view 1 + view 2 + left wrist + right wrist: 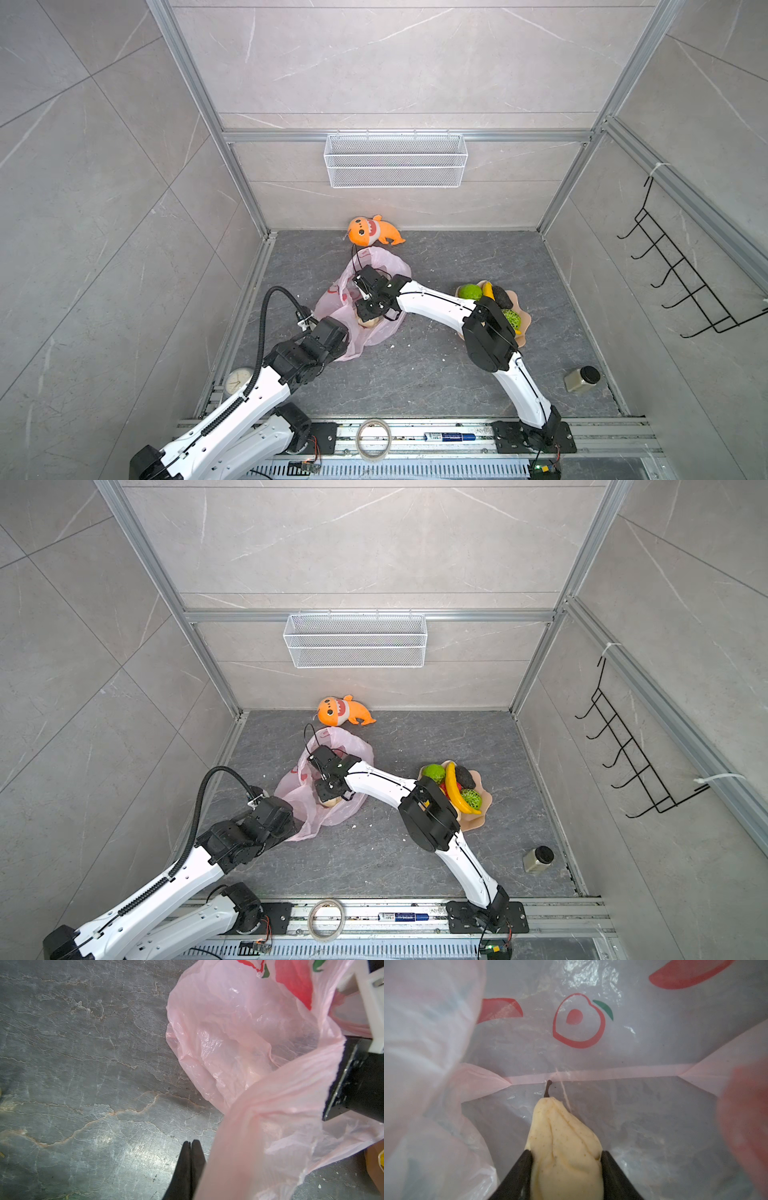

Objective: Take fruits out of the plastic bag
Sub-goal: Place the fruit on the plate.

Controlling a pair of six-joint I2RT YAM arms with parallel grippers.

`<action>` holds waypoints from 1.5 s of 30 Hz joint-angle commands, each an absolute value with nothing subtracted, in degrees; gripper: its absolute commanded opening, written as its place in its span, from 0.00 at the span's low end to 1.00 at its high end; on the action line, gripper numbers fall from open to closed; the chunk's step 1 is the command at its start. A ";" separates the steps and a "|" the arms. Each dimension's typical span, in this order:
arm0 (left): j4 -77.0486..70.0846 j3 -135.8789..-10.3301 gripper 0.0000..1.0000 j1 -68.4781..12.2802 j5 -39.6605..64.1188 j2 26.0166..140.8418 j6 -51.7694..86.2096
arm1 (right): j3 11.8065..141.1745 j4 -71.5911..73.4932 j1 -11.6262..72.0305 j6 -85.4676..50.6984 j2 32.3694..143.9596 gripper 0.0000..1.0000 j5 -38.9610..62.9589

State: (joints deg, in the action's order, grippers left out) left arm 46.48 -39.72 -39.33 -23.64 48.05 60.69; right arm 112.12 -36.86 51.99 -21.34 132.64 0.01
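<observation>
Seen from above, the plastic bag (330, 305) is lying crumpled near the middle of the dark table, with the plate (484, 789) of already removed fruits at its three o'clock. My right gripper (566, 1153) is reaching inside the bag, and its jaws are pressing both sides of a pale yellow pear (560, 1126), whose stem is pointing at the bottom seam. My left gripper (190, 1144) is sitting at the bag's seven o'clock edge with its jaws pressed together. Film is draping beside them, but I cannot tell whether any is pinched.

I am judging these risks:
- The tapered pear may be squeezing forward out of the grip.
- Thin film may be catching on a finger and lifting too.
- If the bag is unanchored, the whole thing could drag toward the plate.
</observation>
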 commanded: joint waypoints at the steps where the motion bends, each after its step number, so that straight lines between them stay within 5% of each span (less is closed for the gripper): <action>1: 47.31 -40.00 0.00 -39.16 -24.54 47.88 61.09 | 111.27 -41.16 52.07 -20.34 129.80 0.40 -0.35; 45: 42.38 -41.46 0.00 -39.18 -24.55 51.68 60.76 | 103.52 -40.77 51.63 -19.07 103.66 0.39 1.79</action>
State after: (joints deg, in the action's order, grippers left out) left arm 43.44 -39.75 -39.33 -23.83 51.27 60.69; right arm 105.06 -40.12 51.99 -19.99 105.78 1.78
